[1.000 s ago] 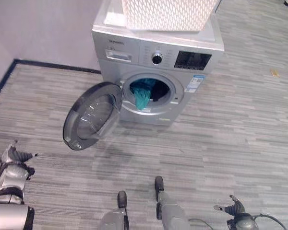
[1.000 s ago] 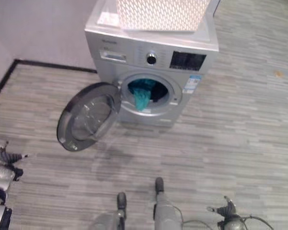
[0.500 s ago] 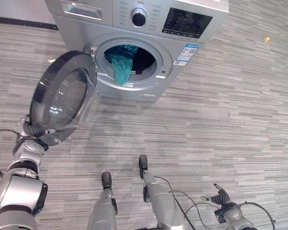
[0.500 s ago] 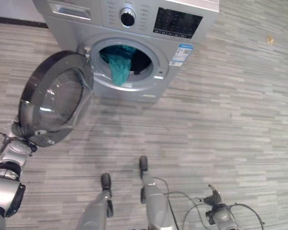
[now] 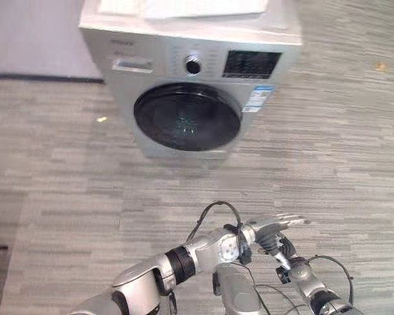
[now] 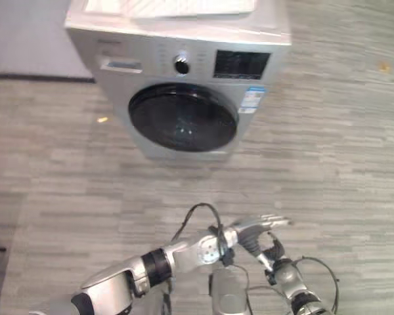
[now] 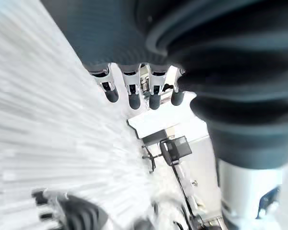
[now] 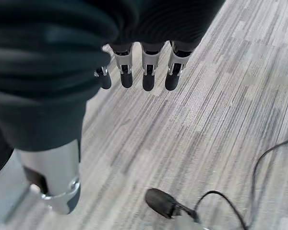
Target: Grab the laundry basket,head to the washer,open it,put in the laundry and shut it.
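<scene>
The silver washer stands ahead of me with its round dark glass door shut flat against the front. The white lattice laundry basket rests on the washer's top. My left arm reaches across from the lower left, and my left hand hovers high over the floor well short of the washer, fingers straight and holding nothing. My right hand hangs well below and beside it, its fingers relaxed over bare floor, empty.
Grey plank flooring spreads on every side of the washer. A dark skirting line runs along the wall at the left. Small yellow scraps lie on the floor left of the washer and far right.
The washer door, open before with teal cloth hanging at the drum's mouth, is now shut. My left arm swung from the door's edge across to the lower middle. The camera shifted.
</scene>
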Robot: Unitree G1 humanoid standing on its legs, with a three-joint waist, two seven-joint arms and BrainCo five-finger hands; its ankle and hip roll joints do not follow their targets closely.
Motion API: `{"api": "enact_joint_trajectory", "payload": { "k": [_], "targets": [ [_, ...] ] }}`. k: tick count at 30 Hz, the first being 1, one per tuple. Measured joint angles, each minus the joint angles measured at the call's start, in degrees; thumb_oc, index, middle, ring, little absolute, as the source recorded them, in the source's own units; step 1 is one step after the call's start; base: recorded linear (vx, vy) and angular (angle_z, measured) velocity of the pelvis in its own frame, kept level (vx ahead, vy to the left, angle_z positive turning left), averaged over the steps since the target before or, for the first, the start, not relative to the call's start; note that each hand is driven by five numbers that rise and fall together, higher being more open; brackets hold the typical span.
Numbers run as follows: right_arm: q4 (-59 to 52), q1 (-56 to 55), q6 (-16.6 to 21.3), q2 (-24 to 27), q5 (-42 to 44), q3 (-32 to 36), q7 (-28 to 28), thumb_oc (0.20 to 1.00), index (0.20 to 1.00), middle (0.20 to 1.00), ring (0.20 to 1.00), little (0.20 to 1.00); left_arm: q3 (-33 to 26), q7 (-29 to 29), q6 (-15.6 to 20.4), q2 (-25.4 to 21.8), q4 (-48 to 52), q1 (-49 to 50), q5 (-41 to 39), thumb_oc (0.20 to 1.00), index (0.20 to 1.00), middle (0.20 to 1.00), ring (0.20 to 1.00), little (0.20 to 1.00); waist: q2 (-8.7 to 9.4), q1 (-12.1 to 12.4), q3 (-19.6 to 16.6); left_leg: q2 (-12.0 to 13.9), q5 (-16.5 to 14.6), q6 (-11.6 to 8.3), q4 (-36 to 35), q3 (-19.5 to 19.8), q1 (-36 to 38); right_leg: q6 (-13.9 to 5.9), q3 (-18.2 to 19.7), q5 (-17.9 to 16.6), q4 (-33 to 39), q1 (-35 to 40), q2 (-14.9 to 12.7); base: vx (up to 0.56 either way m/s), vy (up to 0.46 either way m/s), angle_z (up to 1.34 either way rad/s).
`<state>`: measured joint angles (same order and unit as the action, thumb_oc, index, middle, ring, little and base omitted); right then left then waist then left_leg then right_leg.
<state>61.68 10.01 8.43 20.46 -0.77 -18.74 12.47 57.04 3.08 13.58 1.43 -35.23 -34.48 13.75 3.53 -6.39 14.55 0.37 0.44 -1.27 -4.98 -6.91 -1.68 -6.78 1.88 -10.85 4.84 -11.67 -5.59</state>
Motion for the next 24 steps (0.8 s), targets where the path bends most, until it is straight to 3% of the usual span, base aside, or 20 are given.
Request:
{"api": "enact_joint_trajectory", "payload": {
  "k": [4,8,9,13,15,18,20,24],
  "targets": [
    [5.25,-1.69,-0.97,0.59,-0.61,0.05,-0.03,1.000,1.000,1.000,1.000,1.000,-7.86,0.39,-0.85,-3.52,-13.08,3.53,-0.34,1.000,1.000,1.000,1.000,1.000,-3.33,-0.48,-2.15,1.41,-0.28,-0.34,-0.07,0.16,2.87,0.92,-0.56,0.96,0.04,3.00,1.16,0.04,-0.090,-0.02],
    [9.50,-6.14,-2.69,0.63,-2.28,2.97,-0.33,1.000,1.000,1.000,1.000,1.000,-26.14,3.13,-4.83,-10.22,-30.19,13.31,-0.31,1.000,1.000,1.000,1.000,1.000,-5.91,0.41,-4.26,3.14,-0.45,-1.22,-0.06,1.72,5.10,2.77,-2.29,2.24,0.51,5.87,2.61,0.03,-0.066,0.19],
    [9.56,-7.71,-2.89,1.02,-2.30,3.68,-0.35,1.000,1.000,1.000,1.000,1.000,-27.15,4.05,-6.85,-12.82,-31.29,15.26,-0.35,1.000,1.000,1.000,1.000,1.000,-6.48,1.39,-4.68,3.37,-0.42,-1.27,-0.07,1.90,5.32,3.09,-2.52,2.31,0.52,6.30,2.77,0.01,-0.036,0.12],
    [11.01,-9.39,-3.64,2.03,-2.36,5.18,-0.93,1.000,1.000,1.000,1.000,1.000,-31.02,5.41,-7.78,-18.97,-33.86,22.17,0.23,1.000,1.000,1.000,1.000,1.000,-8.02,3.77,-6.10,3.20,-0.42,-1.29,-0.06,2.94,5.89,3.14,-3.02,2.29,0.50,7.35,2.50,0.02,-0.041,0.11],
    [12.07,-9.42,-3.79,1.37,-2.34,7.57,-1.54,1.000,1.000,1.000,1.000,1.000,-44.49,5.99,-8.49,-17.69,-40.01,25.23,-1.93,1.000,1.000,1.000,1.000,1.000,-7.51,3.90,-6.52,3.35,-0.87,-1.33,-0.06,3.08,8.18,3.39,-3.37,2.60,0.53,9.61,2.65,0.04,-0.020,0.05],
    [12.17,-10.82,-3.98,1.41,-2.31,9.51,-1.79,1.000,1.000,1.000,1.000,1.000,-48.65,5.43,-9.53,-17.66,-44.75,32.34,-2.68,1.000,1.000,1.000,1.000,1.000,-7.24,4.79,-9.99,3.50,-1.59,-1.41,-0.19,3.40,9.70,3.39,-3.92,3.26,0.52,11.29,2.67,0.04,-0.014,0.07],
    [14.07,-10.94,-4.48,1.67,-2.24,10.05,-2.23,1.000,1.000,1.000,1.000,1.000,-40.23,5.20,-10.44,-16.25,-44.18,35.67,-1.35,1.000,1.000,1.000,1.000,1.000,-6.92,5.57,-12.01,3.36,-1.60,-1.35,-0.34,3.60,9.73,3.33,-4.02,3.32,0.52,11.74,2.47,0.02,0.013,0.06],
    [15.98,-11.53,-4.90,1.40,-1.70,11.24,-2.68,1.000,1.000,1.000,1.000,1.000,-41.66,5.44,-10.52,-13.86,-41.46,36.65,-1.57,1.000,1.000,1.000,1.000,1.000,-6.43,5.65,-13.93,3.42,-1.67,-1.46,-0.38,3.73,9.64,3.31,-4.03,3.30,0.52,11.77,2.54,0.00,0.000,0.00]
  ]
}}
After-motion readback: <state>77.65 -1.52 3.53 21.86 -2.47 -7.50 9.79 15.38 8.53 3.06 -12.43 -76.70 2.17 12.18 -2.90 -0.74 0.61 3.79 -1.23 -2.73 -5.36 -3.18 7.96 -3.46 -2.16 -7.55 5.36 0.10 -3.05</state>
